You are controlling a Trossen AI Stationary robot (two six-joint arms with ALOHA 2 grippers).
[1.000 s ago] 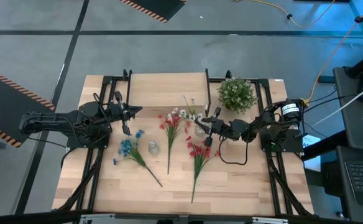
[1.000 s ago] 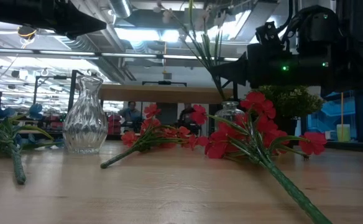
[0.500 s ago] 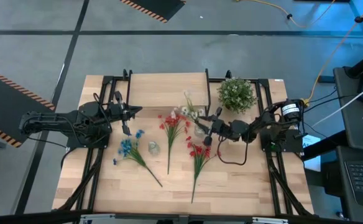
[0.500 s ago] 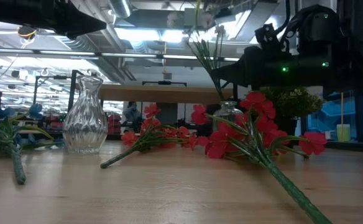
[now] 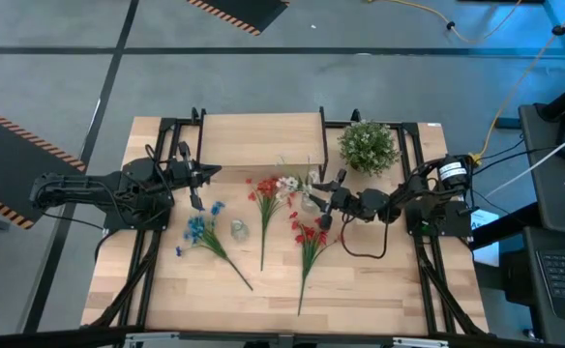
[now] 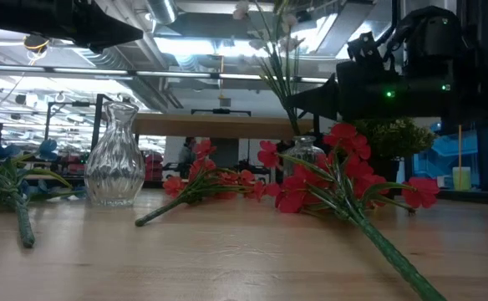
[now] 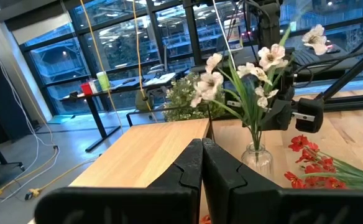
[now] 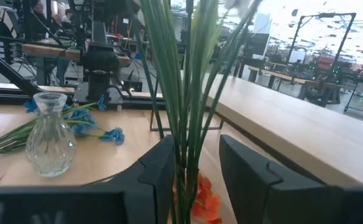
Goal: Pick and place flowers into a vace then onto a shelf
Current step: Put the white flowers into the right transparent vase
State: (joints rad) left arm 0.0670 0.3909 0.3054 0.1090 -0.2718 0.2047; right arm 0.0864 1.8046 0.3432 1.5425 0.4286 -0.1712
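A white sprig [image 7: 256, 68] stands in a small glass vase [image 7: 257, 159] at mid-table, its stems [image 8: 184, 112] between the parted fingers of my right gripper [image 8: 197, 171], which points level at it from the table's right. A larger clear vase [image 5: 237, 230] stands on its base and holds nothing. On the tabletop lie the blue [image 5: 200, 232], orange-red [image 5: 266, 193] and red [image 5: 309, 235] sprigs. My left gripper [image 7: 201, 155] waits shut, level, above the table's left side. The shelf [image 5: 258, 138] stands along the far side. My right gripper has one finger [image 8: 160, 177] close beside the white sprig's stems [image 8: 183, 162], just above the small vase. I cannot tell whether that finger touches them. The other finger stands clear of them.
A round bushy green plant [image 5: 368, 145] stands at the far right, beside the shelf. The red sprig's long stem [image 6: 386, 247] runs toward the near edge. Black frame rails [image 5: 147, 271] run down both table sides. People show in the room beyond the table.
The white sprig has swung from a lean toward the far left to nearly upright in the small vase. Its foot has stayed in the vase, and its blooms have moved back over it.
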